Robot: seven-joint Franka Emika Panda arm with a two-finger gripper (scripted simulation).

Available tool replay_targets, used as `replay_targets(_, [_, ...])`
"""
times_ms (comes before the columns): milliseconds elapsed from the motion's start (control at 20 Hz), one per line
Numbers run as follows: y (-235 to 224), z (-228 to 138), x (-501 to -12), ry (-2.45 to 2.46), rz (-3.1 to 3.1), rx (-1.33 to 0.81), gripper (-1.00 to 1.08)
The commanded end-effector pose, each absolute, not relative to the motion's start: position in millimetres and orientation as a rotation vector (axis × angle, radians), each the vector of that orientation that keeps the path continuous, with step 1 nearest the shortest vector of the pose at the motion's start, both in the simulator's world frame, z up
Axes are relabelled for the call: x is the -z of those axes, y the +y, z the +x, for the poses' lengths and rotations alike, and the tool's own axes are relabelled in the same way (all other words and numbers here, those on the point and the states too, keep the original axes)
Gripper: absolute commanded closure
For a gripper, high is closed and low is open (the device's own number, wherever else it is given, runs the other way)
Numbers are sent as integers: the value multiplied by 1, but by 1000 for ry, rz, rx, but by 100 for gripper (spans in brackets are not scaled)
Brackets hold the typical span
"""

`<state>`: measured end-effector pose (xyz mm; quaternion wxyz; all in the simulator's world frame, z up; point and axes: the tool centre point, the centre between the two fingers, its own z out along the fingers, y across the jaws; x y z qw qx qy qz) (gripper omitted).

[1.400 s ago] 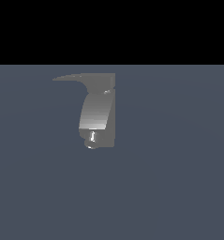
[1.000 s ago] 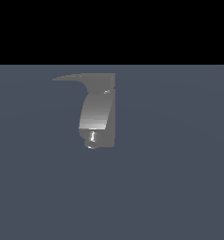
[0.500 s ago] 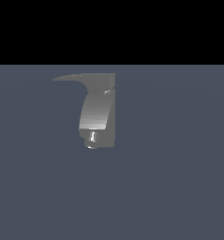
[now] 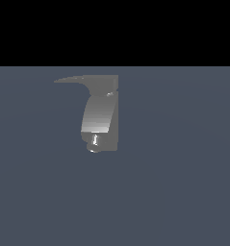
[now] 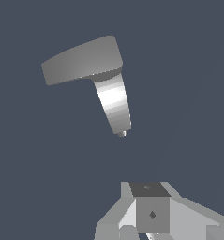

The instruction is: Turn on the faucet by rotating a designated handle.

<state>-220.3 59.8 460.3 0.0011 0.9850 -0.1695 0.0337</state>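
Observation:
The faucet point(image 4: 109, 120) is a small grey fixture standing on the flat grey floor, with a curved shiny spout point(image 4: 97, 115) and a bright nozzle tip point(image 4: 95, 141). The handle point(image 4: 73, 79) is a thin dark lever at its top, pointing to the exterior view's left. In the wrist view the faucet point(image 5: 112, 98) is seen from above, with the handle point(image 5: 69, 65) as a flat grey slab. The white blocky gripper point(image 5: 152, 219) shows only partly at the picture's edge, apart from the faucet and touching nothing. Its jaws cannot be made out. It is out of the exterior view.
The flat grey floor point(image 4: 184, 182) spreads all around the faucet. A black band fills the upper part of the exterior view. Nothing else shows.

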Motion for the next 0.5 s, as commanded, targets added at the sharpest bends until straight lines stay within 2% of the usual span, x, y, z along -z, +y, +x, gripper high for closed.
replay_targets(0, [70,-214,-452,-614,3078,-102,108])
replay_targets(450, [104,-185,-423,-895,3011,-88,108])
